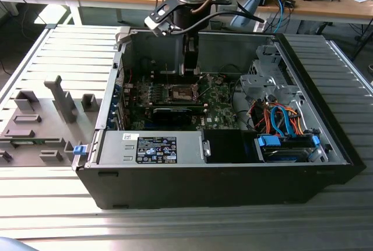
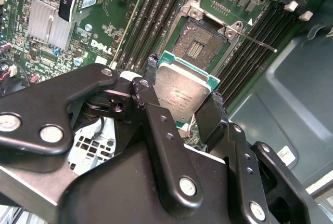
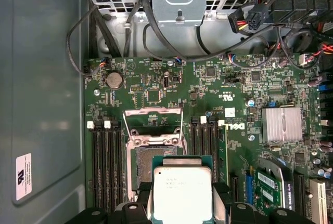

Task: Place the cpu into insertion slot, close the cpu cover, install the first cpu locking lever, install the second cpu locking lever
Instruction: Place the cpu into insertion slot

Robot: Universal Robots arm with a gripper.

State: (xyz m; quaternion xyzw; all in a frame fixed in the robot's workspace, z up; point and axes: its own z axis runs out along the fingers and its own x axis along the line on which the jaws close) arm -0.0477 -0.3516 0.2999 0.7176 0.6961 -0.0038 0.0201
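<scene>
— Between the fingers of the black metal claw [image 2: 183, 84], what do you see?

— It is clamped on the cpu [image 2: 182, 96], a small flat square chip with a dull silver-grey metal top and a green edge. The two fingers [image 2: 150, 73] press on opposite sides of the chip, and its metal face is turned toward both wrist cameras.

— And where does the chip have to go?

— The insertion slot [image 2: 200, 42], a dark square socket with a silvery rim, lies just beyond the chip's far edge, on the side away from the claw's body. In the first wrist view the chip overlaps the socket's nearer part, and their edges run nearly parallel. I judge the chip to be held above the green circuit board [image 3: 156, 78], not touching it.

— Is the socket open?

— Yes. The cpu cover [image 3: 153, 112], a thin silvery frame with a square window, stands swung back on the socket's far side. A thin metal rod [image 2: 257, 41] reaches out from the socket's corner across the long black memory slots [image 2: 260, 24].

— And from outside?

— The arm reaches down into the open black computer case [image 1: 233, 175], right over the socket.
</scene>
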